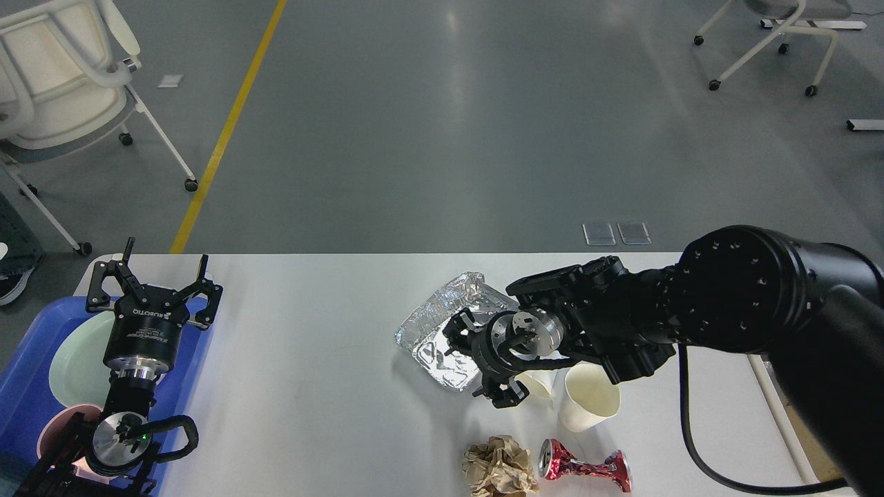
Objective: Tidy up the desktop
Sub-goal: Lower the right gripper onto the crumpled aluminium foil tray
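The desktop [311, 386] fills the near half of the view. On its right part lie a foil tray [442, 324], two paper cups [587, 397], a crumpled paper ball [498, 466] and a crushed can [583, 466]. The right gripper [483, 362] hangs over the foil tray's near edge; I cannot tell its spread. The left gripper [155, 283] stands wide, holding nothing, over a blue tray [27, 386] with a plate [79, 359] at the left edge.

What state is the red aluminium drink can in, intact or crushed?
Crushed. The red aluminium drink can lies on its side on the white desktop, its middle pinched thin with both ends flared, beside the crumpled brown paper ball.
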Available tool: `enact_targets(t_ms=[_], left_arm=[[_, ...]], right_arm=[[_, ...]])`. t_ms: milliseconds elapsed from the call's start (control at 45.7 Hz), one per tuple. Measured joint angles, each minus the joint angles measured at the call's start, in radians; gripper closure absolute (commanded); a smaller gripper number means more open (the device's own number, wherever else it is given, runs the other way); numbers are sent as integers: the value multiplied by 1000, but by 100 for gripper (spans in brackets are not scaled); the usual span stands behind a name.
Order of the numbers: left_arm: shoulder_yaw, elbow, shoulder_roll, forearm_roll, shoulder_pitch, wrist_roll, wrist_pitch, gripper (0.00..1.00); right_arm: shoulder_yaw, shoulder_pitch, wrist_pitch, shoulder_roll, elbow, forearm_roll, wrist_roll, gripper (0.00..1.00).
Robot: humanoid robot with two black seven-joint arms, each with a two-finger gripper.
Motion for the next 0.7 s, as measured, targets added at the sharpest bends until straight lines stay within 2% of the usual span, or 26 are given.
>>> enact_targets(t_ms=[153, 241, 701], left_arm=[[0, 0, 0, 0, 0, 0, 0, 4], [0, 0, 0, 0, 0, 1, 0, 4], [0, 0, 0, 0, 0, -1, 1, 4]], right_arm=[[7, -36, -40, -1, -37, -85, 0, 28], [9, -56, -44, -1, -66, -96, 1, 18], [16, -142, -62, -6, -154, -114, 3, 20]])
